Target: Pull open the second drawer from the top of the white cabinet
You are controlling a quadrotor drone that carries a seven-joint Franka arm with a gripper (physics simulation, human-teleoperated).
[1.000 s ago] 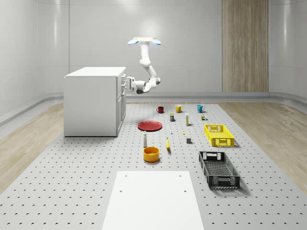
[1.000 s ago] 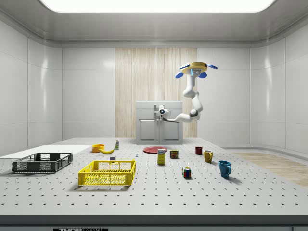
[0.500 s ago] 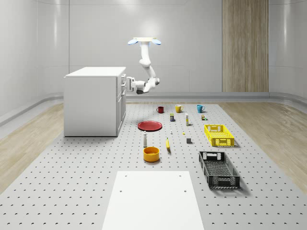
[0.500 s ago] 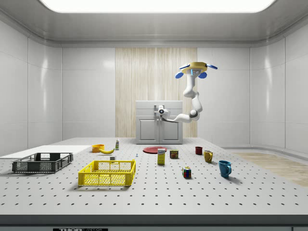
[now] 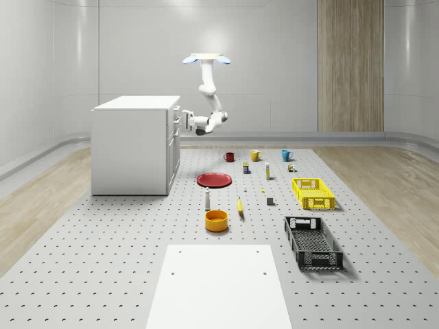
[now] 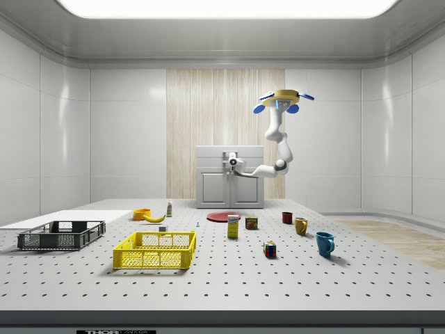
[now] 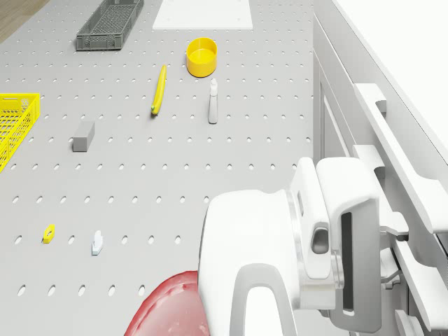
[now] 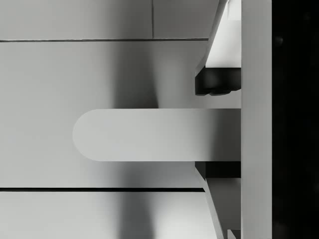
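Note:
The white cabinet [image 5: 130,147] stands at the whole-scene view's left and at the back middle of the side view [image 6: 229,184]. The drone [image 5: 206,59] hovers in the air beside the cabinet's drawer front, and its arm bends down toward that front. My gripper [image 5: 181,122] is at the upper drawers. In the wrist view the rounded drawer handle [image 8: 149,134] lies between my two dark pads [image 8: 217,82], and the gripper [image 8: 217,127] is not shut on it. The drawer front [image 8: 75,74] looks flush with its neighbours. In the drone view the gripper [image 7: 388,241] is at the drawer fronts.
On the floor in front of the cabinet lie a red plate [image 5: 214,179], a small bottle [image 5: 207,199], a banana [image 5: 240,205] and an orange bowl [image 5: 216,220]. Mugs, a yellow crate [image 5: 313,193] and a black crate [image 5: 313,242] are further right. A white sheet [image 5: 218,284] lies near the front.
The arm's elbow has edged slightly toward the cabinet. The drone, the cabinet and the floor objects look the same.

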